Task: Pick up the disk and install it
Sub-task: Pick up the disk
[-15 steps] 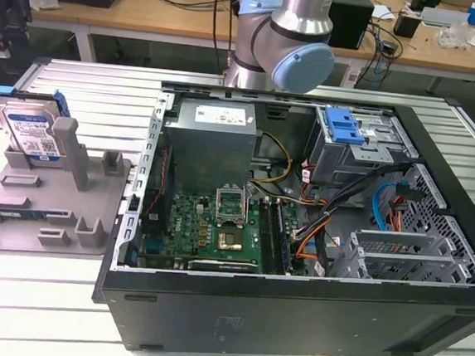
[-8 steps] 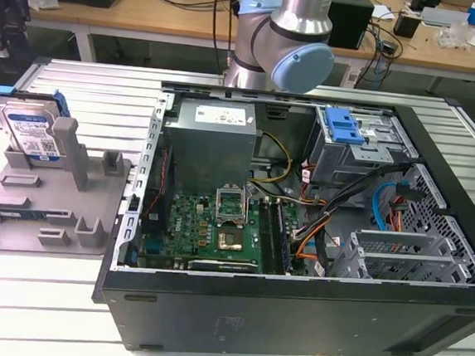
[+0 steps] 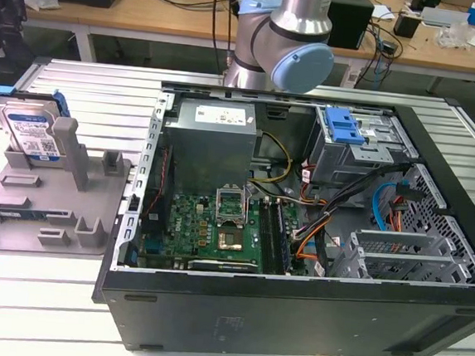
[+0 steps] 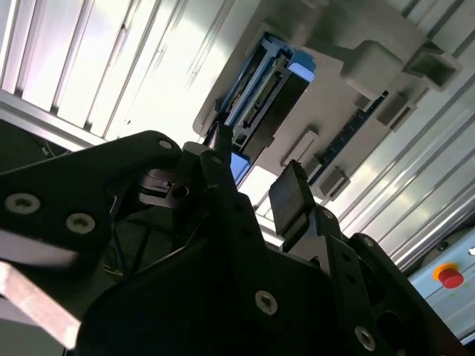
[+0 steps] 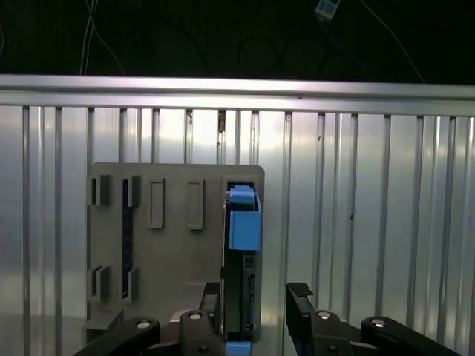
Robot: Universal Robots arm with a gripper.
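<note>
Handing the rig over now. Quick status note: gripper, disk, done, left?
Gripper: open, empty, lined up over the disk in the first wrist view, clear of it.
Disk: on edge in the grey holder, to the exterior view's left of the open case.
Done: nothing yet.
Left: disk not picked up, not installed.

The disk (image 3: 33,131) stands on edge in the grey holder (image 3: 19,196) — free air above, but a grey post (image 3: 67,142) rises just beside it, toward the open case (image 3: 293,304).
</note>
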